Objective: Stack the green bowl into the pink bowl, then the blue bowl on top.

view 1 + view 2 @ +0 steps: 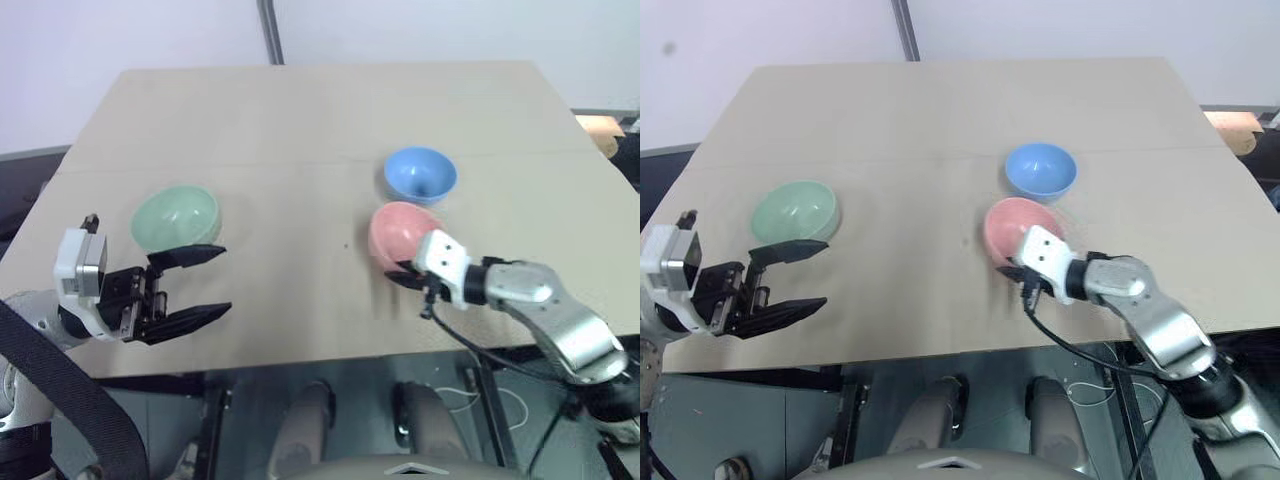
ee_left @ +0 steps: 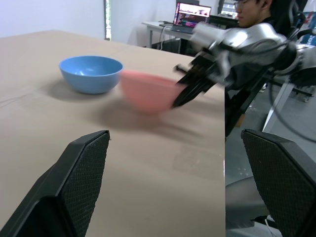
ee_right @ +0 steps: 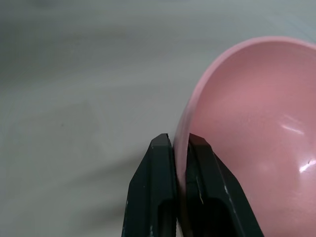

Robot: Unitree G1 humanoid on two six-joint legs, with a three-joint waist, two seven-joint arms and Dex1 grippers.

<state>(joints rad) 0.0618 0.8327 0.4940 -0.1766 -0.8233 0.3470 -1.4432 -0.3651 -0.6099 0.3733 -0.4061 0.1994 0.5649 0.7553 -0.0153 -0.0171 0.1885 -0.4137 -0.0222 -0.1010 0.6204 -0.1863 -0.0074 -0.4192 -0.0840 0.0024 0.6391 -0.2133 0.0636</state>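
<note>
The right end effector (image 3: 180,148) pinches the pink bowl's (image 1: 400,232) rim, just in front of the blue bowl (image 1: 420,174). The left end effector (image 1: 205,283), open, waits beside the green bowl (image 1: 175,217), far left. Likely next: grasp green.

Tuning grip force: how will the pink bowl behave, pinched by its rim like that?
Probably light and stiff: the right gripper carries the pink bowl by one thin rim wall without visible bending. Its smooth, glossy surface suggests it could slip or swing in so narrow a pinch. The rounded base may rock when it is set on the table.
</note>
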